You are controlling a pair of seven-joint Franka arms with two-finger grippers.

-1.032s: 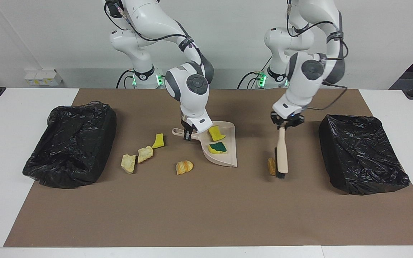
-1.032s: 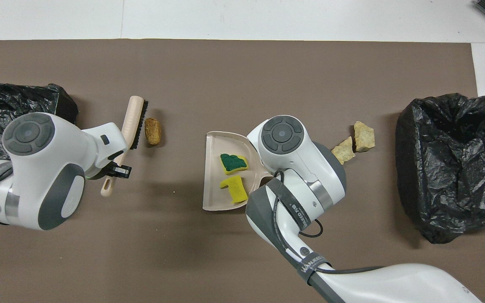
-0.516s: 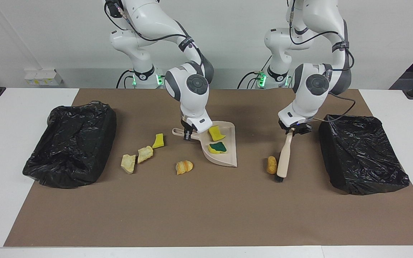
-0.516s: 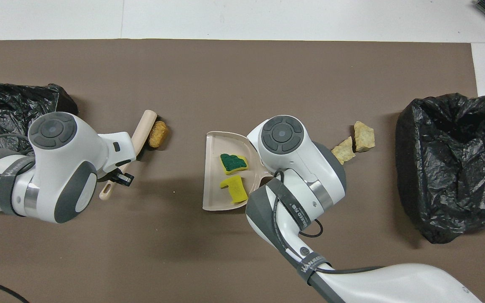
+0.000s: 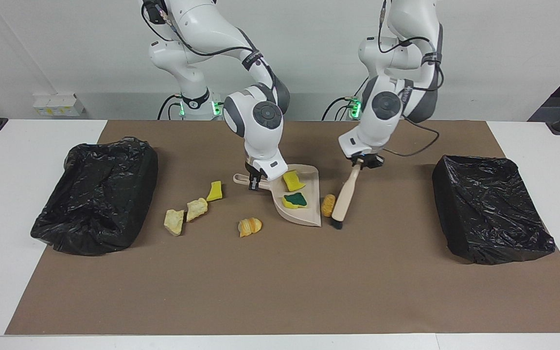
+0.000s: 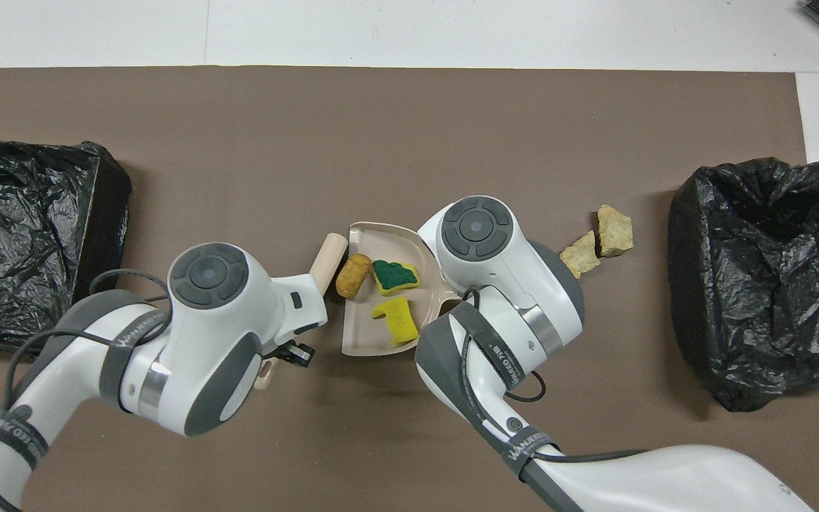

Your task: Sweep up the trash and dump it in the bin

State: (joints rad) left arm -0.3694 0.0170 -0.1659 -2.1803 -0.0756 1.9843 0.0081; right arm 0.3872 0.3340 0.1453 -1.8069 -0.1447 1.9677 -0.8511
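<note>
Both arms low, jaws clamped

The left claw (image 5: 361, 162) gripped the brush (image 5: 344, 198) handle, bristles down beside an orange-brown scrap (image 5: 328, 204) at the dustpan (image 5: 309, 214) lip. The right claw (image 5: 255, 182) clamped the dustpan handle; two sponge bits (image 5: 293, 181) lay inside.

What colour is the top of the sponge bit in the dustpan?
Dark green on yellow: the sponge bit in the dustpan, clearest in the overhead view.

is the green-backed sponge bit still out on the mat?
No, the green-backed sponge bit lies inside the dustpan, beside a plain yellow sponge bit.
</note>
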